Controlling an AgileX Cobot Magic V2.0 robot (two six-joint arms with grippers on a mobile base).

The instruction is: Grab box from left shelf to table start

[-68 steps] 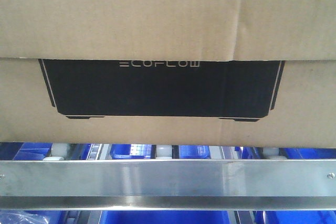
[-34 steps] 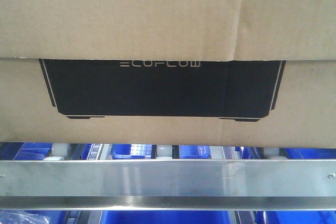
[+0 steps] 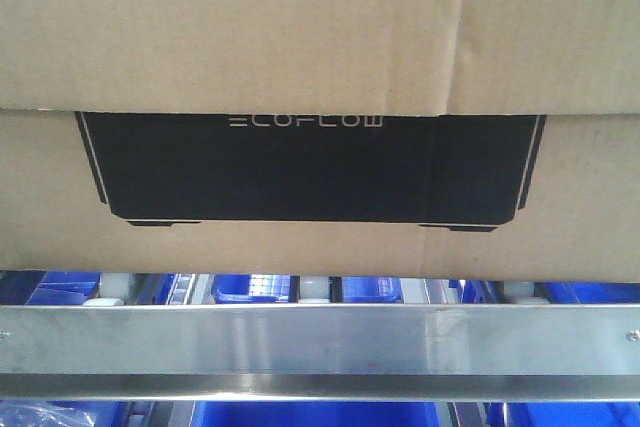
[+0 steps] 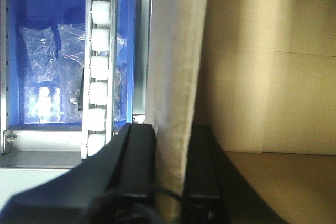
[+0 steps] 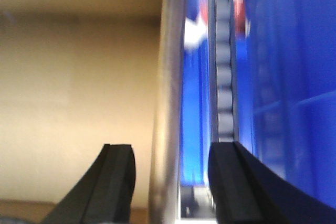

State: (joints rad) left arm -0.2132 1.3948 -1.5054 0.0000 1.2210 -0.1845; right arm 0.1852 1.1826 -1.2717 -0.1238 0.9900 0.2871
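While the box (image 3: 320, 27) rests on the left shelf (image 3: 320, 342), with its bottom edge just above the shelf's silver front and sitting on the white rollers (image 3: 313, 290), a straight lift looks unlikely. My read is that it has to be drawn out along the rollers, hence the side grips. The black ECOFLOW panel (image 3: 310, 172) faces the front camera, level. Table is not in any view.

Left pincer (image 4: 170, 129): fingers (image 4: 139, 150) sit either side of a pale cardboard edge, both flush against it, no gap visible. It reads as clamped on the box. Can't tell whether that edge is wall or flap.

Right pincer (image 5: 172, 148): fingers apart, with a grey upright strip (image 5: 167, 103) in the gap touching neither. The view is blurred, so can't tell if the strip is box edge or shelf metal. Cardboard lies to its left, blue to its right.

Judgement: only one side is gripped. The right needs to bite on the box before any pull, otherwise it may yaw on the rollers.

Containers:
- Box contents are not visible, so can't say if it's loaded.
- Blue bins (image 3: 250, 290) sit behind and below the shelf.
- In the left wrist view, one bin beside a roller track (image 4: 98, 61) holds clear plastic bags (image 4: 39, 51). What's inside the bags is too small to tell.
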